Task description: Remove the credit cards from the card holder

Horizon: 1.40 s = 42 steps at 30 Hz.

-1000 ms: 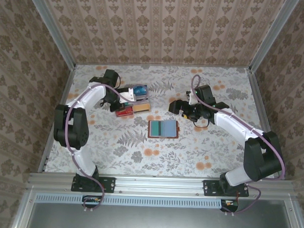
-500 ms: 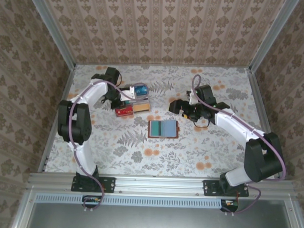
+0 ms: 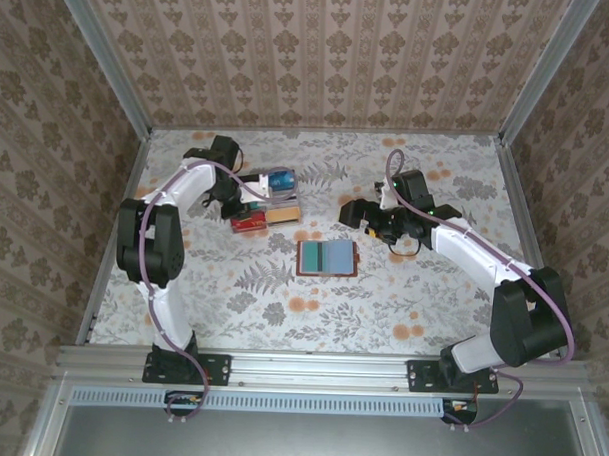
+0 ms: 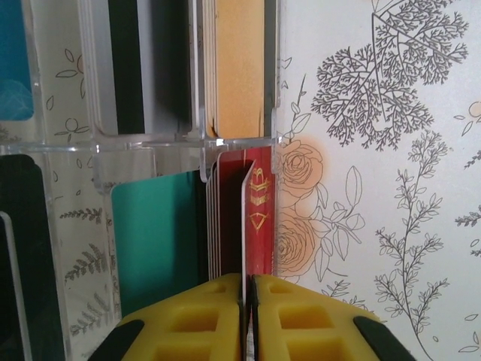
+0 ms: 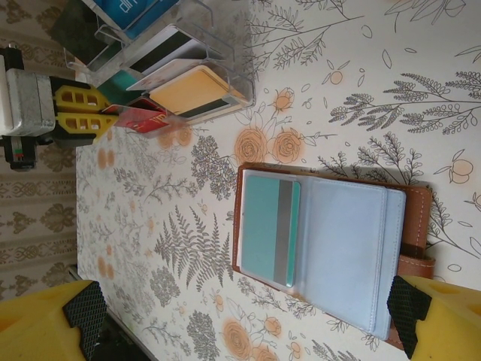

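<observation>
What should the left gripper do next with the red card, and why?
Probably open and back away: the left gripper pinches the red card, which already stands inside the tray. A teal card sits in the wallet, to fetch next.

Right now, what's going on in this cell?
The left gripper is at the clear tray, its jaws pinched on the edge of a red and yellow card standing in one compartment. Other cards already sit in the tray. The brown wallet lies open on the table with a teal card in its pocket. The right gripper hangs open just beyond the wallet, holding nothing.
</observation>
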Each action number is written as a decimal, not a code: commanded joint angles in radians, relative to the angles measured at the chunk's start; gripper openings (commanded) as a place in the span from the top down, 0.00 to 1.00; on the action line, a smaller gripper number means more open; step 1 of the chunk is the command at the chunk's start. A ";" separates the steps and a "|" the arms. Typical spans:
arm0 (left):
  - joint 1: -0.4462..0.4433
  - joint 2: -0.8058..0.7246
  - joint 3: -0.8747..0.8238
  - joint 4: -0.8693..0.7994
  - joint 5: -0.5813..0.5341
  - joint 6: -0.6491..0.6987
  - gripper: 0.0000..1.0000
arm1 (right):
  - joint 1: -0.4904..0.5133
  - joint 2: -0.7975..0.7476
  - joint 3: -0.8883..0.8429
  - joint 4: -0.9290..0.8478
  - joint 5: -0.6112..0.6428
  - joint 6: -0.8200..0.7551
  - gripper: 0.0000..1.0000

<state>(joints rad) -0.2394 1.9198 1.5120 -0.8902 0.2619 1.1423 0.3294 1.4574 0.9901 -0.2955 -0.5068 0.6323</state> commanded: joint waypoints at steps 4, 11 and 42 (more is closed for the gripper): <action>0.020 0.002 0.015 -0.013 0.020 0.018 0.78 | -0.007 -0.021 -0.012 -0.003 0.002 0.019 0.00; 0.022 -0.051 0.014 0.020 0.077 -0.016 0.72 | -0.005 -0.025 -0.009 -0.006 0.009 0.007 0.00; 0.028 -0.583 -0.489 0.545 -0.291 -1.506 0.22 | 0.278 0.375 0.223 -0.118 0.163 -0.025 0.47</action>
<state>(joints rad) -0.2146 1.3544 1.0470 -0.2935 -0.0330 -0.2375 0.6151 1.7981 1.1851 -0.4465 -0.2878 0.5762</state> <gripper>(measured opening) 0.782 0.544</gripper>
